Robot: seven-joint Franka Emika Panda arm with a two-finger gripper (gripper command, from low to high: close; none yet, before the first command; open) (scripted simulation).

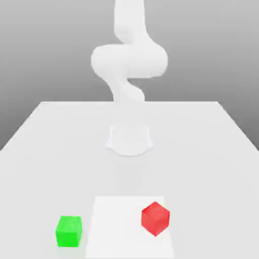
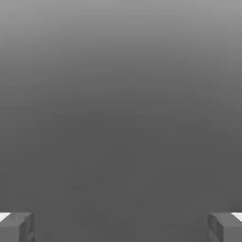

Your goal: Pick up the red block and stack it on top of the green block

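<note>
Nearest the exterior camera, a glossy green block (image 1: 69, 231) sat by the surface's (image 1: 45, 136) front edge, with the red block (image 1: 155, 218), turned corner-on, well apart toward the exterior view's right on a paler square patch (image 1: 121, 222). Behind them rose the smooth white arm (image 1: 129, 66). Its tool (image 2: 121, 227) stood wide open, grey fingertips (image 2: 16, 227) holding nothing.

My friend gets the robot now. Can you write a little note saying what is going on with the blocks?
Gripper: open, fingers wide apart, nothing between them.
Red block: on the table, towards the exterior view's right, turned corner-on, sitting on a paler square patch.
Green block: on the table towards the exterior view's left, apart from the red one, nothing on top.
Done: nothing yet.
Left: grab the red block, lift it, set it on the green block.
</note>
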